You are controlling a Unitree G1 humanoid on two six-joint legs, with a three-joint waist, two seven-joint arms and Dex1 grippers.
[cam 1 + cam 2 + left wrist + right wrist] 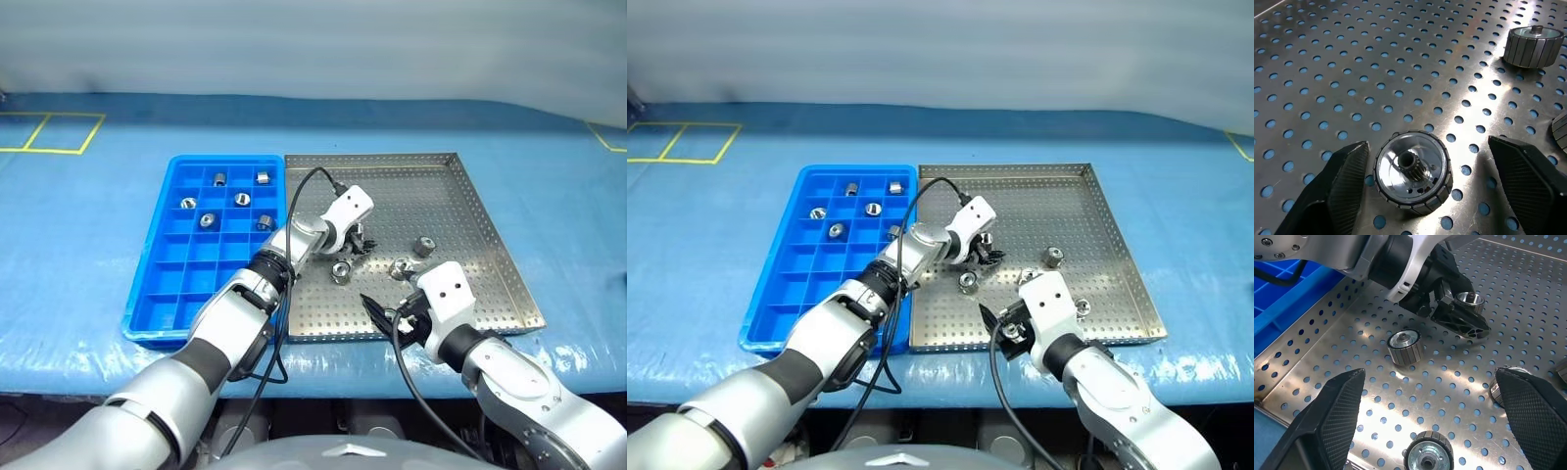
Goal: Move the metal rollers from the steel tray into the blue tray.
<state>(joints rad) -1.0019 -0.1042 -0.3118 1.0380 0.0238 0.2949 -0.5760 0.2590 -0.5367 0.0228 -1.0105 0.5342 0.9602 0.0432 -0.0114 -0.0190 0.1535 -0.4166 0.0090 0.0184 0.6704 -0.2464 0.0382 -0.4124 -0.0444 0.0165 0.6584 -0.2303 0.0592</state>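
Starting at the left, six metal rollers (219,178) are counted already in the blue tray's (157,294) compartments; beside it, at least five are left on the steel tray (490,245); the left gripper (1425,191) is seen low over one roller (1413,171), fingers parted around it, not yet closed; the right gripper (1430,426) is held wide, empty, near the tray's front rim; no writing can be read.

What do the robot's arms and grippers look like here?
Both arms are silver-grey with black joint bands and white wrist housings. A black cable runs along each arm. The left gripper and right gripper each have two black fingers with finely textured inner pads.
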